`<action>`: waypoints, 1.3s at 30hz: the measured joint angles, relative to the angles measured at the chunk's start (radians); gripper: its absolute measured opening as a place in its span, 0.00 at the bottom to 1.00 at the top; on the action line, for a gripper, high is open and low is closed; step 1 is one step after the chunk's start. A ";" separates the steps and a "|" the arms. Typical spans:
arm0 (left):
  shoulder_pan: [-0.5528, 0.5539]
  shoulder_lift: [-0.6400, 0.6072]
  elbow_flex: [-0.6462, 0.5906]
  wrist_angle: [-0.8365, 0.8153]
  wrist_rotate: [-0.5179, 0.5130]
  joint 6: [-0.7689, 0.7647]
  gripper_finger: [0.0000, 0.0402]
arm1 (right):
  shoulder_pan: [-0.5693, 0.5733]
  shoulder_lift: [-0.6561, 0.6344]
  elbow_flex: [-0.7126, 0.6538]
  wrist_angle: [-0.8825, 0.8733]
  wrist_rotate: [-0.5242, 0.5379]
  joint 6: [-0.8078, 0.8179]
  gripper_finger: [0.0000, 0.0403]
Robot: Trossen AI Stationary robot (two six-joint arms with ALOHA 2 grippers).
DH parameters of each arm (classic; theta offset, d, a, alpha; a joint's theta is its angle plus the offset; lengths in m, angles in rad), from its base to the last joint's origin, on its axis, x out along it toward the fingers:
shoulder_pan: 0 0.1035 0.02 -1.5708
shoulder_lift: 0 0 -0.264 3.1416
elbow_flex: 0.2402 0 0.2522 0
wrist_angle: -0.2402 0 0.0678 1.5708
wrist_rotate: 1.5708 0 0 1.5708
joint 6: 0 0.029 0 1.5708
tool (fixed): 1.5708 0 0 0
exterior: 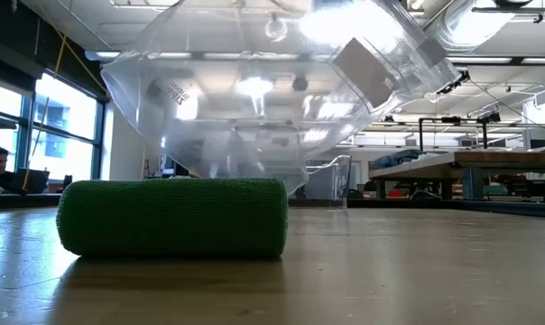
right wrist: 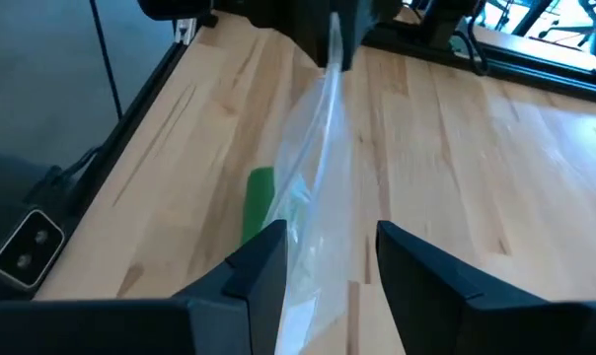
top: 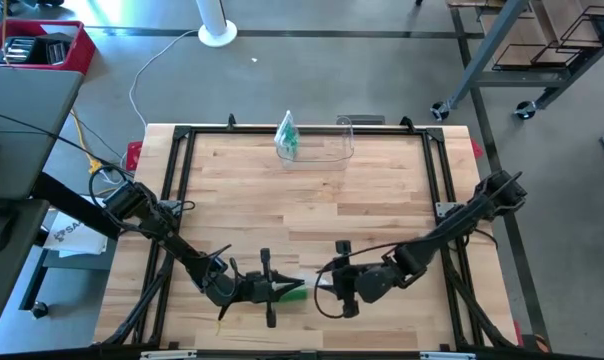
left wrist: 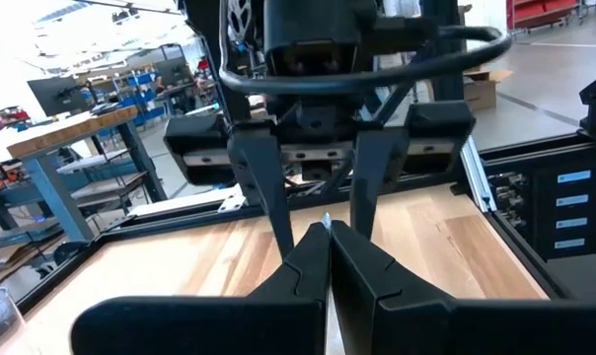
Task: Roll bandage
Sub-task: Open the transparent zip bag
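A green bandage roll (exterior: 173,217) lies on its side on the wooden table near the front edge; it also shows in the high view (top: 295,294) and the right wrist view (right wrist: 259,202). A clear plastic bag (right wrist: 313,187) is held up over the roll (exterior: 254,90). My left gripper (top: 285,290) is shut on the bag's one end. My right gripper (top: 322,285) faces it, open, with its fingers (right wrist: 268,261) on either side of the bag's other end. I cannot tell whether they touch the bag. My left gripper pinches an edge of the clear bag (right wrist: 330,74) between its two shut fingers (left wrist: 308,261), coming level from the table's left. A thin sliver of plastic (left wrist: 325,223) shows above the fingertips. The bag stretches away toward my right gripper, held above the table beside the green roll.
A clear container (top: 332,145) with a green-and-white packet (top: 287,138) stands at the table's far edge. The black frame rails (top: 182,180) run along the table's sides. Bare wood lies between the far container and the grippers.
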 joint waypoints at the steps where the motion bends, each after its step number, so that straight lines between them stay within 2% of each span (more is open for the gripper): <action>1: 0.000 0.000 0.000 0.000 0.000 0.000 0.00 | 0.000 0.007 0.000 0.009 0.000 0.000 0.37; 10: 0.000 0.000 0.000 0.003 0.000 0.000 0.00 | -0.027 0.058 0.000 0.046 0.000 0.030 0.35; 14: -0.006 0.000 0.000 0.019 -0.001 0.000 0.00 | -0.041 0.083 0.000 0.044 -0.054 0.047 0.25; 19: -0.018 -0.024 0.000 -0.017 -0.047 -0.029 0.09 | -0.041 0.094 0.001 0.021 -0.093 0.045 0.03; 23: -0.042 -0.073 0.000 -0.102 -0.171 -0.031 0.18 | -0.044 0.053 0.001 -0.020 -0.139 0.048 0.03; 24: -0.047 -0.085 0.000 -0.114 -0.196 -0.028 0.21 | -0.044 0.035 0.001 -0.039 -0.089 0.065 0.02; 25: -0.052 -0.096 0.000 -0.120 -0.212 -0.024 0.22 | -0.042 0.015 0.001 -0.067 0.013 0.098 0.01; 28: -0.061 -0.116 0.000 -0.124 -0.225 -0.001 0.26 | -0.028 -0.025 0.001 -0.158 0.415 0.257 0.01; 29: -0.063 -0.117 0.000 -0.126 -0.225 0.002 0.27 | -0.028 -0.036 0.001 -0.168 0.463 0.273 0.01; 30: -0.063 -0.117 0.000 -0.127 -0.225 0.006 0.28 | -0.032 -0.044 0.001 -0.169 0.430 0.248 0.01; 33: -0.055 -0.115 0.000 -0.128 -0.225 0.000 0.28 | -0.057 -0.049 0.002 -0.158 0.080 0.121 0.00; 34: -0.049 -0.114 0.000 -0.127 -0.225 -0.008 0.28 | -0.061 -0.043 0.002 -0.163 0.030 0.111 0.00; 39: -0.005 -0.113 0.000 -0.148 -0.223 -0.065 0.28 | -0.069 -0.020 0.002 -0.165 0.164 0.158 0.00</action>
